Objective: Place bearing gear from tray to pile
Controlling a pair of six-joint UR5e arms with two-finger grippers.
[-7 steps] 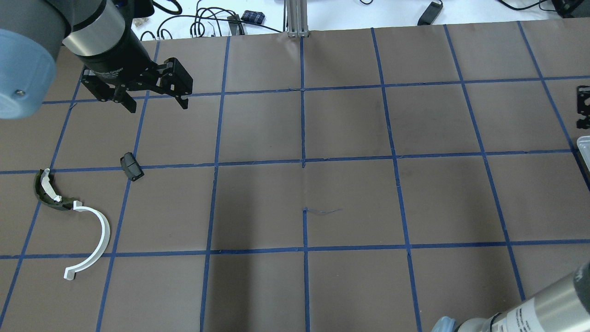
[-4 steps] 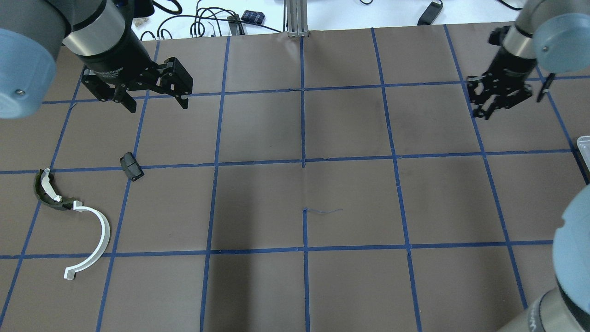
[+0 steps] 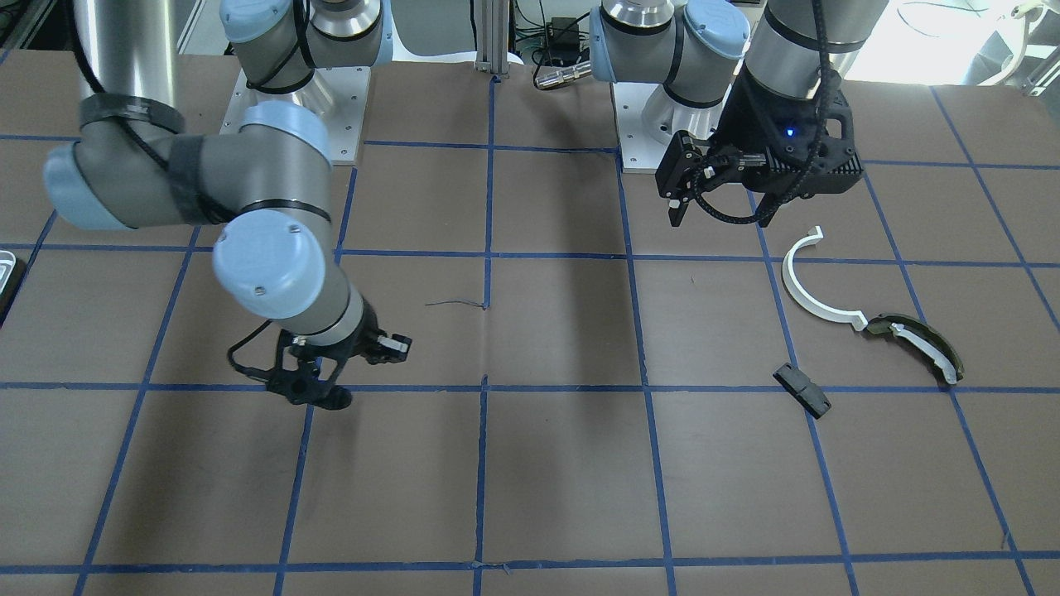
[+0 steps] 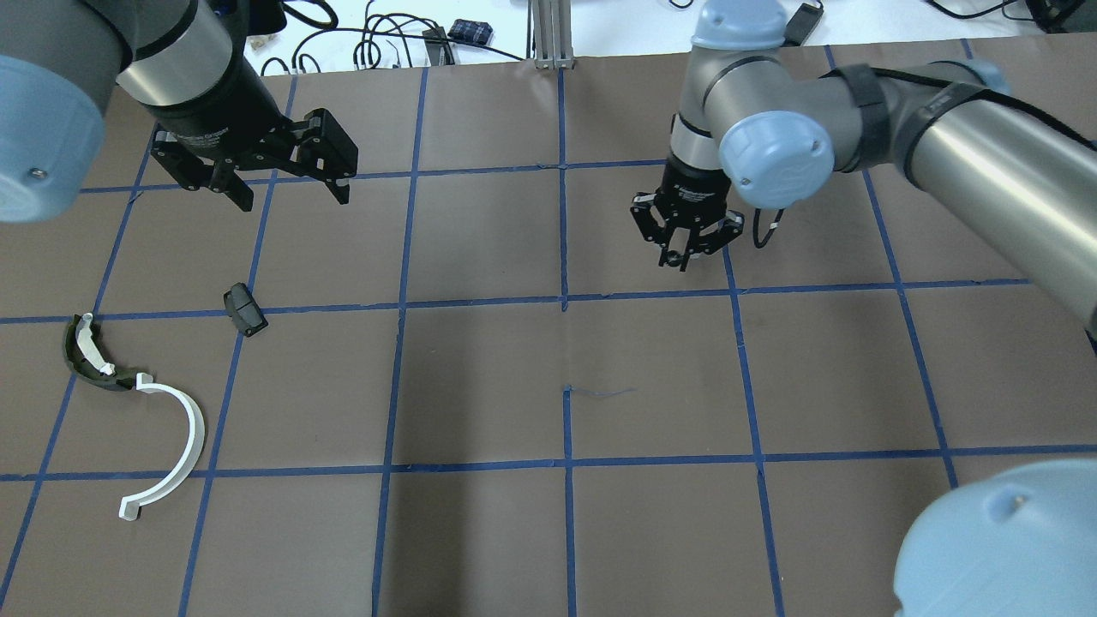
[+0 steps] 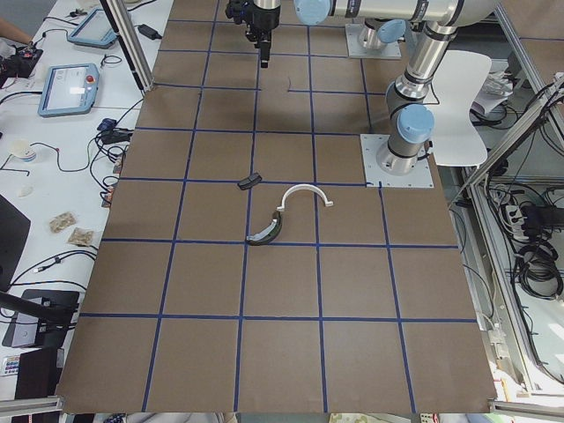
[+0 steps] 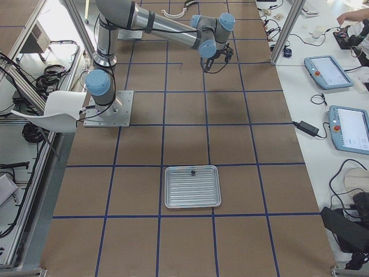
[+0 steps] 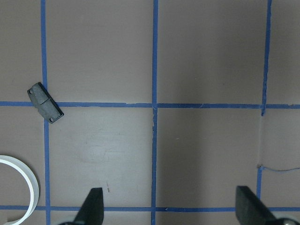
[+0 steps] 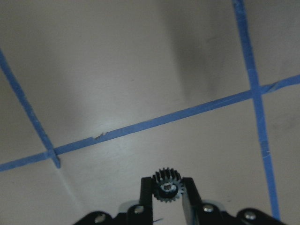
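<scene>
The right end effector (image 4: 686, 257) is clamping a small black toothed gear (image 8: 166, 185), seemingly half hidden; left end effector (image 4: 295, 200) is gaping.

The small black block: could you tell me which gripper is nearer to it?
Left. The left gripper hangs open just beyond the block; the right gripper, holding a gear, is far across the table.

The brown gridded table (image 4: 480, 531) bears the tray (image 6: 192, 206), white half-ring (image 4: 199, 433), olive curved piece (image 4: 79, 360) and black block (image 4: 244, 310).
</scene>
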